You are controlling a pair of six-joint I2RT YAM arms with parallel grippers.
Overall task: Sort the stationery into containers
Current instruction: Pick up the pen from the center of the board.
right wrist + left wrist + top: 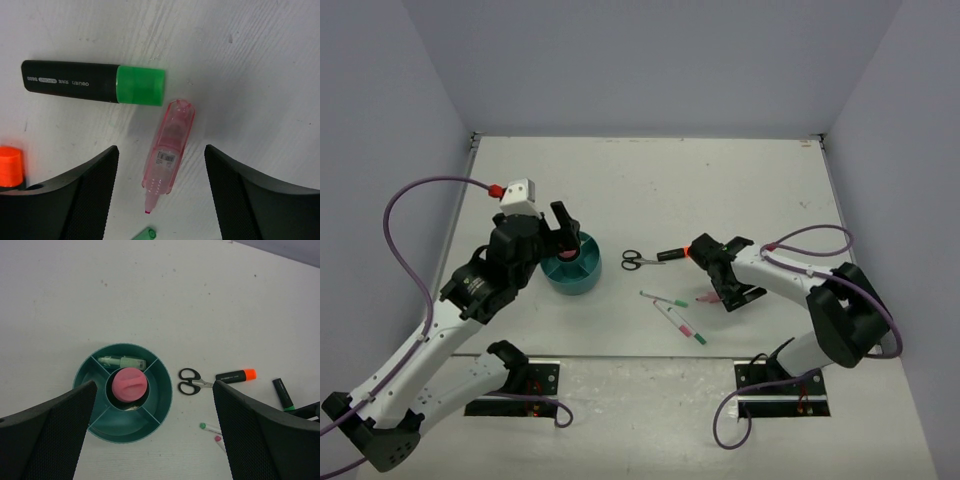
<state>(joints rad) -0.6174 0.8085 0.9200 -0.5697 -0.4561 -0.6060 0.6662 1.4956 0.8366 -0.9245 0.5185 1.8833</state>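
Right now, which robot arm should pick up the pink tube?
Right. The right gripper hangs open straight over the pink tube, a finger on each side. The left gripper is over the teal organizer, far from the tube.

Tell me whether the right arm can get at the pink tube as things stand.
Probably yes. The right gripper hangs open over the pink tube, one finger on each side and nothing in between. The green-capped highlighter lies near one end of the tube but outside the gap.

Bright, even overhead light casts only soft, short shadows; all three views are sharp.
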